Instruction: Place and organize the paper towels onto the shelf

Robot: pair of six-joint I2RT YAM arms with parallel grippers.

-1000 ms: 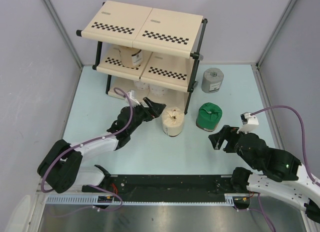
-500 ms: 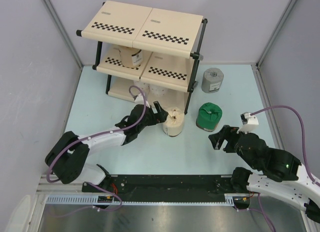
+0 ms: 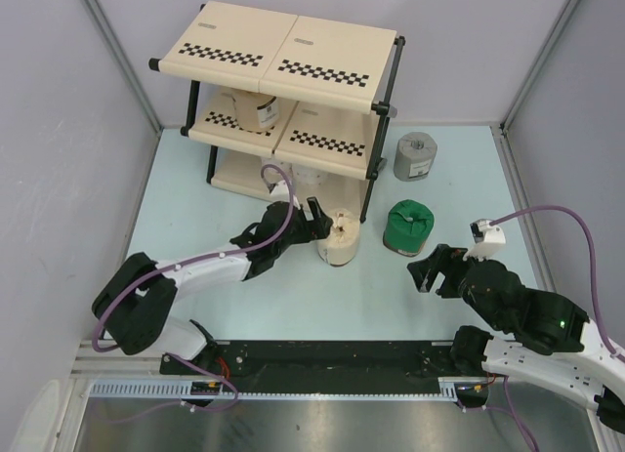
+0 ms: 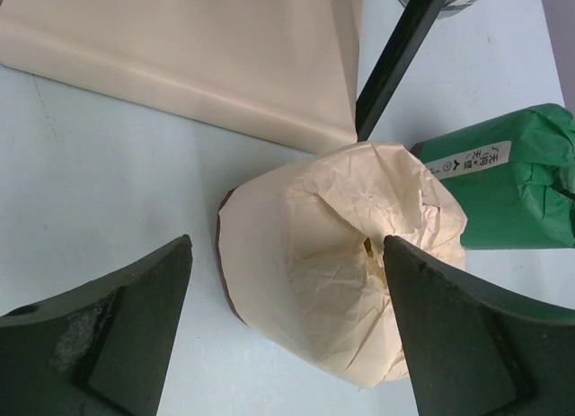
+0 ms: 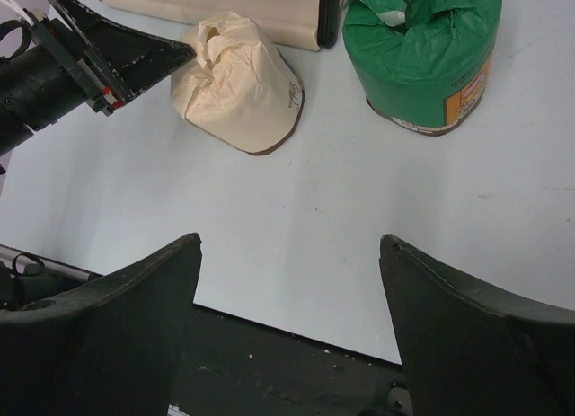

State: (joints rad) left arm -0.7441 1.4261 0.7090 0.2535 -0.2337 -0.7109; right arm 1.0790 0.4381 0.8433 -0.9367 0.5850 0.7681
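Left pincer [image 4: 287, 245] has advanced—wide open at the tan roll [image 4: 305, 281] (shelf post [image 4: 400, 57] behind, green roll [image 4: 512, 191] beside).

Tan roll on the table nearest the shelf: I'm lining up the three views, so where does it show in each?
Top external: tan roll at centre, just in front of the shelf.
Left wrist: tan roll at centre, slightly low.
Right wrist: tan roll at upper left.
Shared landmark: the green roll, which stands to its right in every view.
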